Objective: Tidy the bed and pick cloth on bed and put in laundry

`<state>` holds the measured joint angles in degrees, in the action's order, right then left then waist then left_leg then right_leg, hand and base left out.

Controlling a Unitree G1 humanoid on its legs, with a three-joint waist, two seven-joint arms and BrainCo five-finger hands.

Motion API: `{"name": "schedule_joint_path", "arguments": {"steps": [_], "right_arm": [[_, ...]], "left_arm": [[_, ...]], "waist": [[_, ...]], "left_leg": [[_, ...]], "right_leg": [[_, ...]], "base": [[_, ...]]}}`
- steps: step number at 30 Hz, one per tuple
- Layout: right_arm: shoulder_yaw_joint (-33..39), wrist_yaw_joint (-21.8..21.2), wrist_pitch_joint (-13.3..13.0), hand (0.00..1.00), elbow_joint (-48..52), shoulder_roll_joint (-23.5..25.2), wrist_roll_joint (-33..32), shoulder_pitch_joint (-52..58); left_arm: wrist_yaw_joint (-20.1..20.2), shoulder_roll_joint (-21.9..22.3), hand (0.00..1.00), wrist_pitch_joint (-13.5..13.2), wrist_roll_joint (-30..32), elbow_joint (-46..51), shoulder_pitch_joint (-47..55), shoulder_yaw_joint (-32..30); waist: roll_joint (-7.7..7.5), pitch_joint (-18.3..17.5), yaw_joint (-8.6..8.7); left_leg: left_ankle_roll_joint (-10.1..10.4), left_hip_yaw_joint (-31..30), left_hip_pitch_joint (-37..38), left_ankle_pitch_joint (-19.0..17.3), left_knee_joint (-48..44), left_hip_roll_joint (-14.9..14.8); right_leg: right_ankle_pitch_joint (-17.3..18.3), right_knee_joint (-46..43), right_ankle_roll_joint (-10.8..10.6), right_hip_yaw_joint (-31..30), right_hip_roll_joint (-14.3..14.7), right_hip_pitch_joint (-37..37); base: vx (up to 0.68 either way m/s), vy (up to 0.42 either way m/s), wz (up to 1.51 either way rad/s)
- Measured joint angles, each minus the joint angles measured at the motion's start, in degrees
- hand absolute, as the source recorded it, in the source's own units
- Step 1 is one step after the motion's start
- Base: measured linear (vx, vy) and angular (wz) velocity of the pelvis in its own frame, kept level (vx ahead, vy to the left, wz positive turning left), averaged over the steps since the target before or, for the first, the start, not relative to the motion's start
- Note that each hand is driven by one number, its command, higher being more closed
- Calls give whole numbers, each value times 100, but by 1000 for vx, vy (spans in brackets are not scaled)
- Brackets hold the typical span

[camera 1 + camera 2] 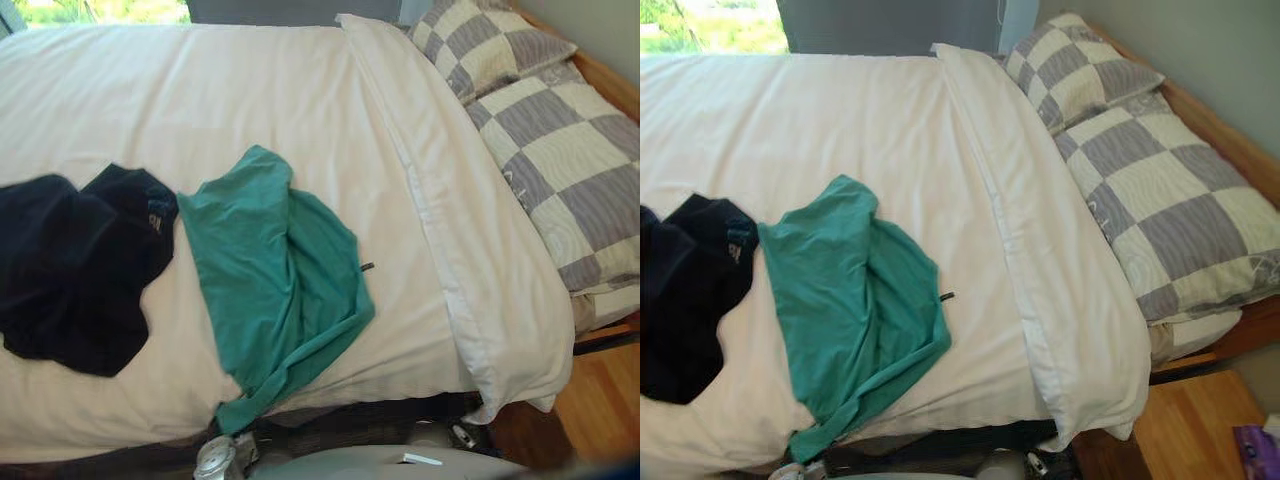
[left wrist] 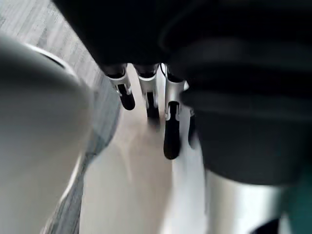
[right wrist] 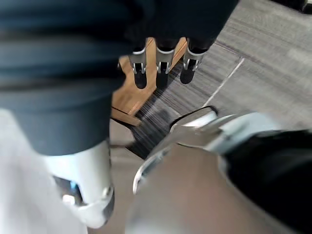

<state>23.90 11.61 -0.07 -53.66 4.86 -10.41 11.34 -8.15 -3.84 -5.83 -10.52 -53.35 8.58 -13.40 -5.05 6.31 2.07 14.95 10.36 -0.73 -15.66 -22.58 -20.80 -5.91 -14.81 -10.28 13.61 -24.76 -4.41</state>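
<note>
Left robot hand (image 2: 170,131): seen in its own wrist view with the fingers straight and spread loosely; nothing is held.
Right robot hand (image 3: 163,63): seen in its own wrist view with the fingers straight and side by side; nothing is held, and grey plank floor is seen past them.
Bed (image 1: 200,90): covered by a white duvet that is spread mostly smooth, with its near edge at the bottom of the head views.
Green cloth (image 1: 270,270): laid crumpled on the duvet at the near middle of the bed, with its lower tip draped over the near edge.
Dark cloth (image 1: 70,270): laid in a heap on the duvet to the left of the green cloth; their edges are just beside each other, and whether they touch cannot be told.
White fold (image 1: 470,250): a long band of white bedding is laid across the bed to the right of the green cloth, apart from it.
Checked pillows (image 1: 570,170): 2 grey-and-cream pillows are set beyond the white fold at the right end, 1 nearer and 1 farther.
Wooden frame (image 1: 1220,130): seen along the right of the pillows.
Wooden bedside table: seen at the lower right, beside the bed corner.
Window (image 1: 100,10): seen past the far left of the bed.
</note>
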Motion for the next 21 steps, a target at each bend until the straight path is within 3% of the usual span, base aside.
{"name": "schedule_joint_path", "arguments": {"steps": [1, 2, 3, 4, 5, 7, 8, 10, 11, 13, 15, 17, 21], "right_arm": [[-22, -2, -18, 0, 71, -11, 76, -29], [-217, 1, -29, 0, 99, -101, 176, -67], [-313, -8, -31, 0, 104, -151, 252, -69], [-459, -17, -35, 0, 133, -170, 341, -67], [-460, -23, -35, 0, 154, -185, 432, -68], [-475, -29, -33, 0, 168, -191, 566, -66], [-493, -31, -34, 0, 163, -193, 677, -27], [-533, -55, -42, 0, 165, -255, 737, -29], [-610, -78, -39, 0, 93, -372, 751, -37], [-663, -99, -36, 0, 20, -433, 804, -75], [-740, -106, -37, 0, -56, -475, 955, -141], [-974, -130, -35, 0, -196, -616, 956, -383], [-997, -120, -37, 0, -292, -535, 948, -731]], "left_arm": [[-68, -3, 0, -11, 19, -61, 20, 83], [-95, -24, 0, -62, 53, -152, 32, 180], [-94, -26, 0, -78, 74, -160, 31, 200], [-76, -24, 0, -63, 192, -210, 7, 221], [-60, 5, 0, -61, 229, -225, -5, 195], [-41, 25, 0, -45, 291, -255, -41, 161], [-44, 36, 0, -1, 303, -254, -63, 149], [-46, 79, 0, 36, 375, -324, -116, 156], [-49, 138, 0, 74, 448, -389, -191, 168], [-50, 181, 0, 79, 444, -387, -198, 164], [-51, 182, 0, 72, 425, -365, -198, 151], [-68, 172, 0, 42, 263, -307, -269, 146], [-107, 219, 0, 20, 49, -249, -292, 152]], "waist": [[22, 0, -28], [43, -8, -64], [49, -11, -65], [105, -25, 18], [132, -27, 13], [143, -20, 0], [109, -28, -13], [69, -59, -85], [138, -60, -140], [191, -36, -152], [258, 0, -160], [269, 153, -169], [344, 276, -231]], "left_leg": [[-21, 146, 86, 7, 98, 35], [-72, 337, 192, 146, 315, 58], [-107, 360, 209, 229, 435, 72], [-152, 329, 213, 525, 800, 92], [-157, 325, 212, 631, 947, 97], [-156, 149, 181, 898, 1265, 198], [-186, 96, 182, 940, 1331, 301], [-353, 15, 187, 1038, 1471, 379], [-569, -96, 182, 1153, 1547, 532], [-670, -127, 136, 1184, 1576, 820], [-780, -155, -71, 1137, 1489, 929], [-748, -55, -351, 1142, 1156, 976], [-865, 703, -488, 1229, 1046, 1023]], "right_leg": [[-415, 193, 520, 138, 0, -11], [-709, 431, 694, 349, 52, -1], [-596, 335, 597, 455, 115, -5], [143, -262, 395, 627, 427, -23], [518, -598, 335, 590, 552, -86], [1785, -1632, 183, 381, 982, -149], [2225, -1500, 220, 363, 1072, -4], [2557, -1211, 287, 292, 1144, 121], [2603, -1050, 347, 297, 1156, 118], [2498, -669, 372, 410, 1189, 342], [2406, -320, 368, 441, 1311, 467], [2209, -281, 406, 625, 1242, 500], [1782, 258, 314, 763, 1134, 801]], "base": [[-299, 255, -46], [-344, 270, -45], [-231, 125, -16], [-150, 57, 10], [-151, 54, 21], [-119, -35, 27], [-93, -101, 25], [-86, -138, 17], [-73, -123, 21], [-17, -70, 36], [66, -54, 64], [141, 1, 62], [131, 101, 30]]}}
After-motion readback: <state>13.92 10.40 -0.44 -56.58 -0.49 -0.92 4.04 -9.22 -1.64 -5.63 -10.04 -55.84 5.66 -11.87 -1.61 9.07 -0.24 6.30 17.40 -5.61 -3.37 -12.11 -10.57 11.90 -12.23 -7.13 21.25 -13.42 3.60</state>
